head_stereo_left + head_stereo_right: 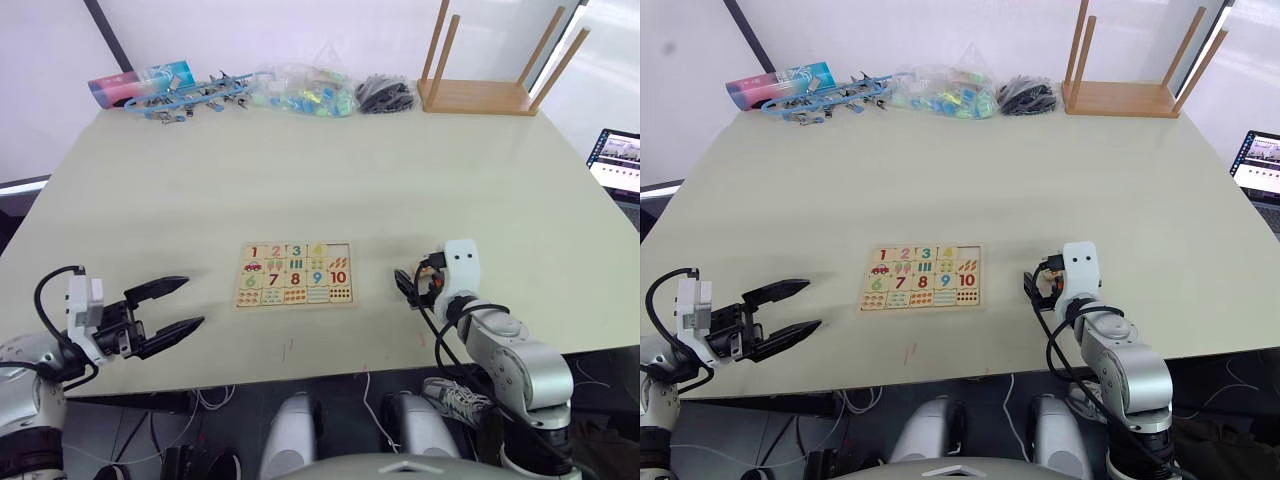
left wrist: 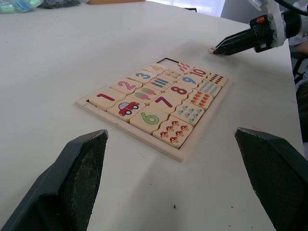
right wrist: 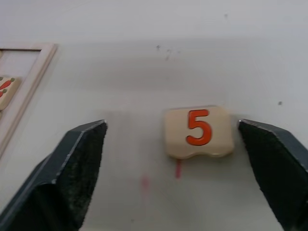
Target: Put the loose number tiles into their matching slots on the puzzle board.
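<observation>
The 5 tile [image 3: 199, 132] lay flat on the table [image 1: 300, 170], right of the puzzle board [image 1: 295, 275], between the wide-open fingers of the right gripper [image 3: 183, 159] but closer to one finger, while the left gripper [image 1: 165, 310] gaped empty far off.

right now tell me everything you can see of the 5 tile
The 5 tile is a small, pale, wood-looking square with rounded corners and a wavy edge below its orange digit. It lies flat, face up, on the table, off the board on its right. It sits between the right gripper's open fingers, nearer one of them, and neither visibly touches it.
</observation>
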Tool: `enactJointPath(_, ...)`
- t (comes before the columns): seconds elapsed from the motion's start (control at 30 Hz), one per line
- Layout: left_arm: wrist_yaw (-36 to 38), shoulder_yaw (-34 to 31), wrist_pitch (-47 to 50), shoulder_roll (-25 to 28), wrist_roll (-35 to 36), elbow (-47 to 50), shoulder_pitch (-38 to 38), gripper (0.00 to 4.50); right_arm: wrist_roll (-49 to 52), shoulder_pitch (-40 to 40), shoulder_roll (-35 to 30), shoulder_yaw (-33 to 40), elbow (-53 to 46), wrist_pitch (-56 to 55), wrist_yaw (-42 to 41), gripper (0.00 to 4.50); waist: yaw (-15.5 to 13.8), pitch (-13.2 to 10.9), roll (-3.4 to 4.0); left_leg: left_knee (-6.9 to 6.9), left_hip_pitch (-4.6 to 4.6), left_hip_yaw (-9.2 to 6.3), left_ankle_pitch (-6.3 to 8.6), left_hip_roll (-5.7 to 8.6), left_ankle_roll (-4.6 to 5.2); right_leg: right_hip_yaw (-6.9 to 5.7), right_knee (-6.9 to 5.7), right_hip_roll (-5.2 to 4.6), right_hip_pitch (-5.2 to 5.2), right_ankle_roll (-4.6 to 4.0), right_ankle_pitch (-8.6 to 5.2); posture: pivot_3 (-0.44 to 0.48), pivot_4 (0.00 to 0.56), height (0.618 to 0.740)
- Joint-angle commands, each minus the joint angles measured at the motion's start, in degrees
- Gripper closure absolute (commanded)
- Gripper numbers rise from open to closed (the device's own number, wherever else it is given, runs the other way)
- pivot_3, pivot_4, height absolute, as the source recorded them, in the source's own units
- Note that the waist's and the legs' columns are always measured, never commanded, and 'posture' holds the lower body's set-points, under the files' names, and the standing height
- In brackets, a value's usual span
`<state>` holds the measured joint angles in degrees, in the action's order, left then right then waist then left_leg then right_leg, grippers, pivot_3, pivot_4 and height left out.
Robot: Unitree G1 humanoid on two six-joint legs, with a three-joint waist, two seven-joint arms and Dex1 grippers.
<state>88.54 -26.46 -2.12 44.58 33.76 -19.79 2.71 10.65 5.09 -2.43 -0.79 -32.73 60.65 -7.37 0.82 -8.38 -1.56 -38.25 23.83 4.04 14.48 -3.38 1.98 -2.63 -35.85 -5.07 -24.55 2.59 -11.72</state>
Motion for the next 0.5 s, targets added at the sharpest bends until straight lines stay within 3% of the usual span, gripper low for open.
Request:
enactJointPath(0.03, 0.37, -1.02, -0.95, 0.35, 0.65, 0.67, 0.60, 0.00, 2.44, 0.45, -5.13, 3.30, -3.62, -3.53, -4.72, 0.09, 0.01, 0.00, 0.01, 0.01, 0.01, 0.00, 0.00, 0.00, 0.00, 0.00, 0.00, 0.00, -0.01, 0.00, 0.00, 0.000, 0.150, 0.737)
enactJointPath(0.23, 0.18, -0.97, -1.26, -0.31, 0.80, 1.10, 1.26, 0.00, 6.57, 0.51, -17.66, 5.21, -1.86, -10.06, -19.32, 0.09, 0.01, -0.04, 0.05, 0.06, 0.02, 0.01, 0.00, 0.06, 0.00, 0.00, 0.04, 0.02, -0.03, 0.00, 0.00, 0.000, 0.150, 0.737)
enactJointPath(0.5, 0.34, -0.54, -1.49, -0.76, 0.81, 1.21, 1.20, 0.00, 11.09, 3.70, -32.31, 4.57, 10.84, -28.17, -42.39, 0.09, -0.06, -0.05, -0.01, 0.02, 0.00, 0.03, 0.00, 0.07, 0.01, 0.01, 0.05, 0.02, -0.02, 0.18, -0.11, 0.000, 0.150, 0.737)
